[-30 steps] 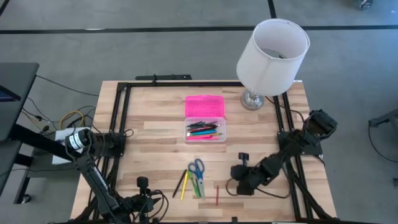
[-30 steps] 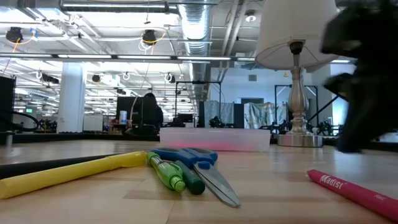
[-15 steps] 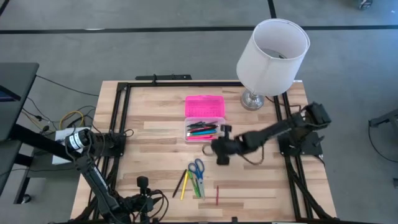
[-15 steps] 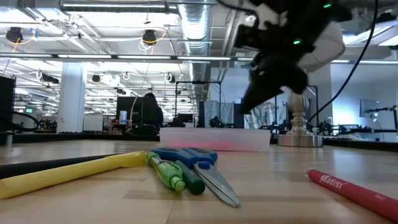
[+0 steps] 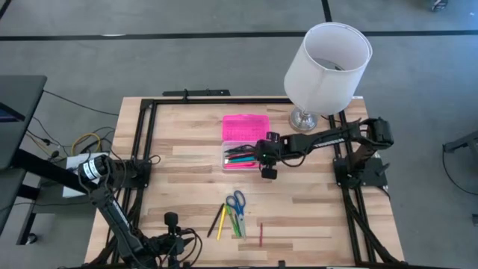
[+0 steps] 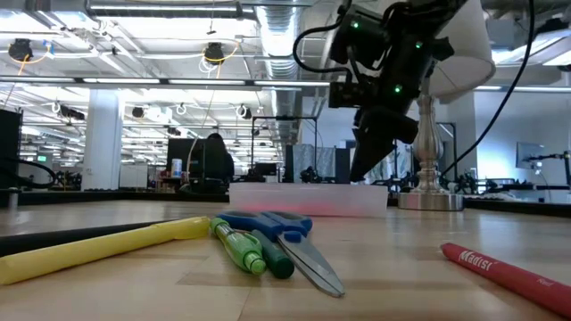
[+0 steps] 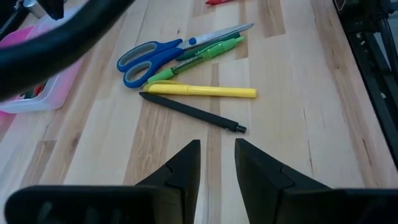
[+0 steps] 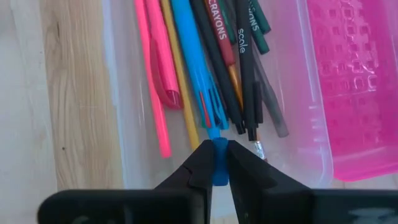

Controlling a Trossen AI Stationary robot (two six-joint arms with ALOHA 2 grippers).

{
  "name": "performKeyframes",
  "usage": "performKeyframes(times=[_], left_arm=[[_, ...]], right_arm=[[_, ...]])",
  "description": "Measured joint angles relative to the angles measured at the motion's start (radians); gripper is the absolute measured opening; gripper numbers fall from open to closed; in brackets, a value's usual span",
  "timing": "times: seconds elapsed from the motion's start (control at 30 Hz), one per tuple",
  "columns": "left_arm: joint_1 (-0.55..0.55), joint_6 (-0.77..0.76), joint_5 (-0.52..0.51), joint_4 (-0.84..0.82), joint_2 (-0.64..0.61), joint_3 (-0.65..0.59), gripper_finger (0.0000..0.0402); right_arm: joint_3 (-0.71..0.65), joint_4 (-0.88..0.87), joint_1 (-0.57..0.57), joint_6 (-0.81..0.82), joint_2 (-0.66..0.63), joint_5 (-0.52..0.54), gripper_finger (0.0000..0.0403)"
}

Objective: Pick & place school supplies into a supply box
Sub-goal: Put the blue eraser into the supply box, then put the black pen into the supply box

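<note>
School supplies not yet boxed lie near the table's front edge: a red crayon, blue-handled scissors, a green pen, a yellow pencil and a black pen, close together. The left gripper hangs just before them, its fingers slightly apart with nothing between them. Farther back at mid-table, the right gripper is over the clear box, pinching a small blue item above the pens inside. The pink lid lies open beyond it. A lamp stands at the far right corner.
</note>
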Motion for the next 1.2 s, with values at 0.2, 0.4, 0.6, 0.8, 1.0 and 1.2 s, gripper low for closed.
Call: performKeyframes(times=[0.2, 0.4, 0.6, 0.8, 1.0, 1.2], left_arm=[[0.001, -0.003, -0.022, 0.013, 0.0, -0.056, 0.0095], [0.026, 0.032, -0.056, 0.013, 0.0, -0.094, 0.0095], [0.105, 0.151, -0.203, 0.013, 0.0, -0.098, 0.0095], [0.27, 0.11, 0.009, 0.015, 0.0, -0.098, 0.0095], [0.417, 0.119, 0.261, 0.029, 0.0, -0.098, 0.0095], [0.443, 0.234, 0.345, 0.007, 0.0, -0.054, 0.0095]], right_arm=[[0.0, 0.002, -0.006, 0.015, 0.0, 0.001, 0.0065], [0.001, -0.003, -0.005, -0.017, -0.008, 0.009, 0.01], [0.0, -0.021, 0.022, -0.031, -0.026, 0.013, 0.0111], [0.001, -0.032, 0.132, 0.05, -0.131, 0.014, 0.0109], [0.0, -0.011, 0.328, 0.079, -0.248, 0.169, 0.0107], [-0.04, 0.027, 0.545, 0.18, -0.29, 0.462, 0.0107]])
